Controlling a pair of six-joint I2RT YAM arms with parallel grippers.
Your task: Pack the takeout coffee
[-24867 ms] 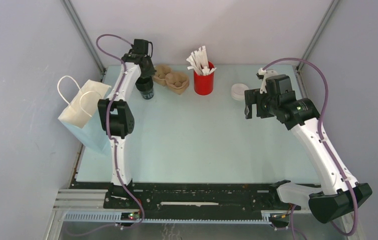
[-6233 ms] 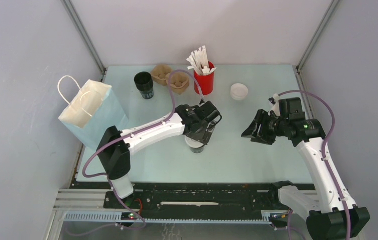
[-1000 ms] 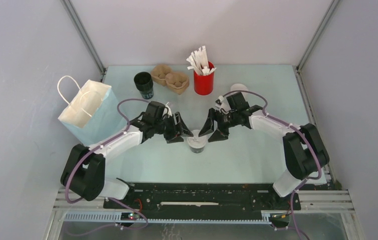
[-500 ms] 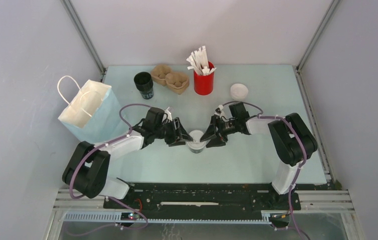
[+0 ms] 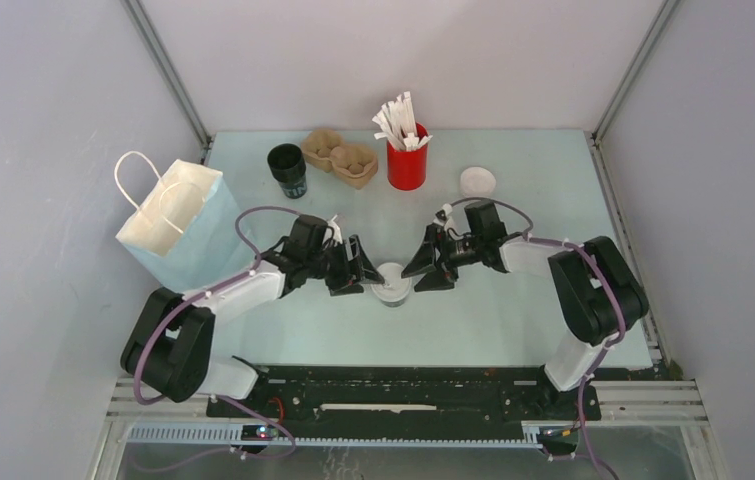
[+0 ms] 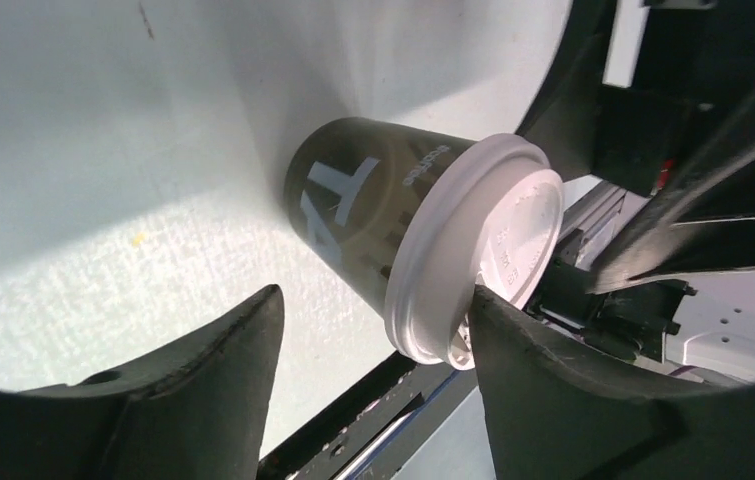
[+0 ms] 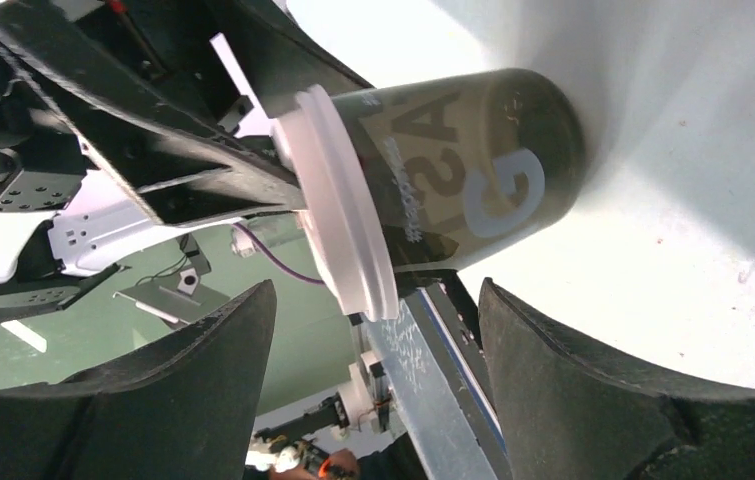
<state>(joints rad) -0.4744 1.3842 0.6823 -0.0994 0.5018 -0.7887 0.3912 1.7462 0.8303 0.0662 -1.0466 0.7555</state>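
The takeout coffee [image 5: 391, 284], a dark paper cup with a white lid, stands upright on the table between my two arms. My left gripper [image 5: 360, 272] sits just left of it, open, and my right gripper [image 5: 422, 270] sits just right of it, also open. In the left wrist view the coffee [image 6: 353, 195] lies just past the left gripper [image 6: 373, 300], its lid [image 6: 478, 250] close against one finger. In the right wrist view the coffee [image 7: 463, 180] stands beyond the right gripper [image 7: 375, 292], apart from both fingers.
A pale blue paper bag [image 5: 178, 225] with white handles stands open at the left. Along the back are a lidless black cup [image 5: 288, 170], a cardboard cup carrier [image 5: 343, 158], a red holder [image 5: 407, 165] of white sticks and a loose white lid [image 5: 478, 182].
Both grippers came down to the cup's lid from either side, and the left one is now opening. The cup has stayed in place.
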